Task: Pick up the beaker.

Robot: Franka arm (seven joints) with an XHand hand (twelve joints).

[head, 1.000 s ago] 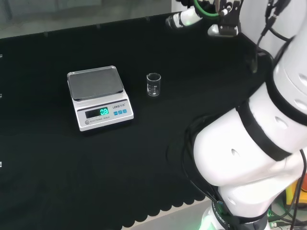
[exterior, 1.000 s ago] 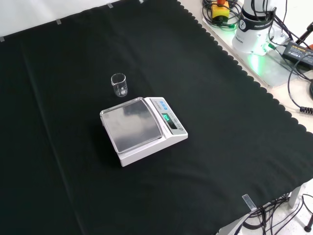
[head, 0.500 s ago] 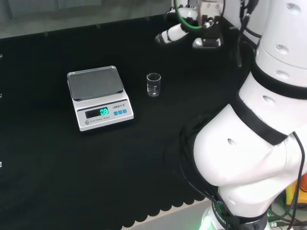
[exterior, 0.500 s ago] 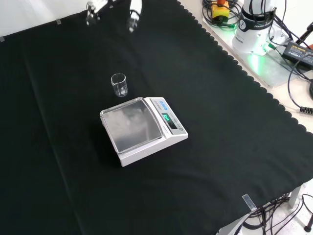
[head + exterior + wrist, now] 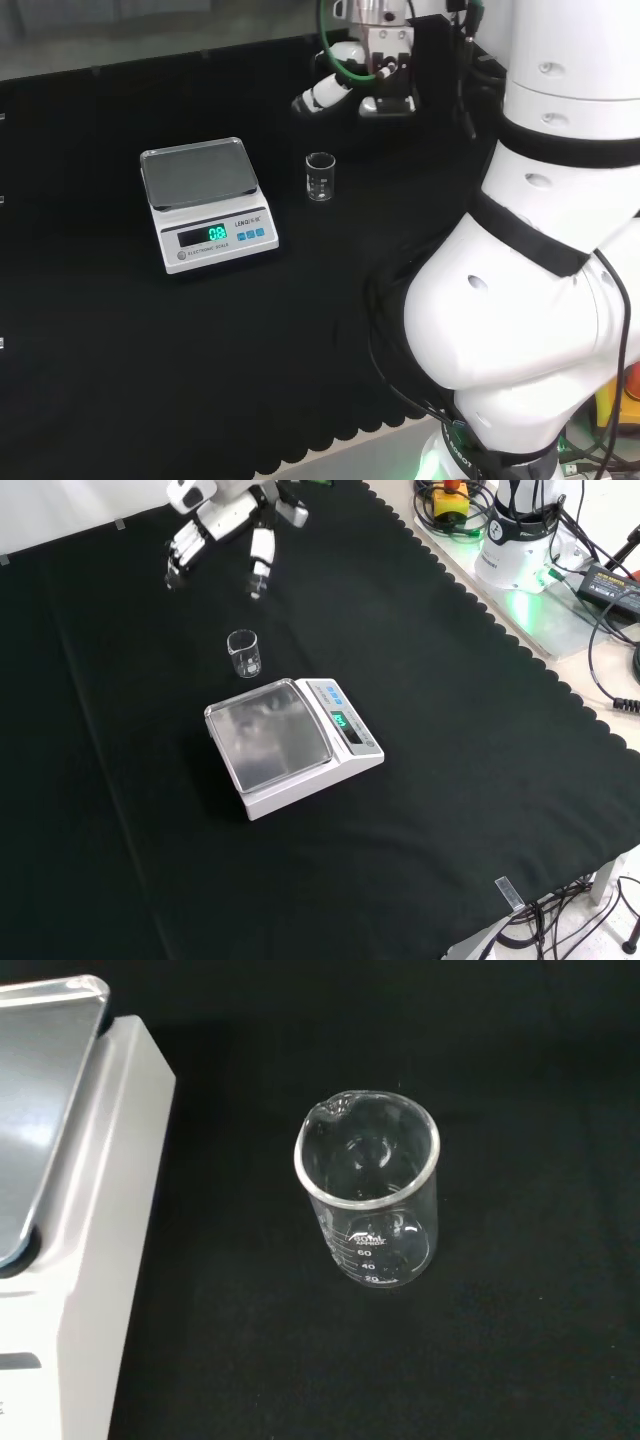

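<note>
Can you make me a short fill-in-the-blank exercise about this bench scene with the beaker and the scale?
1. The beaker stands upright on the black ____.
2. In the head view, the beaker is to the ____ of the scale.
3. The hand hovers with fingers ____, touching nothing.
4. The beaker looks ____ inside.

Missing words: cloth; right; open; empty

Head behind arm; front opposite; wrist close; beaker (image 5: 368, 1200) shared
</note>
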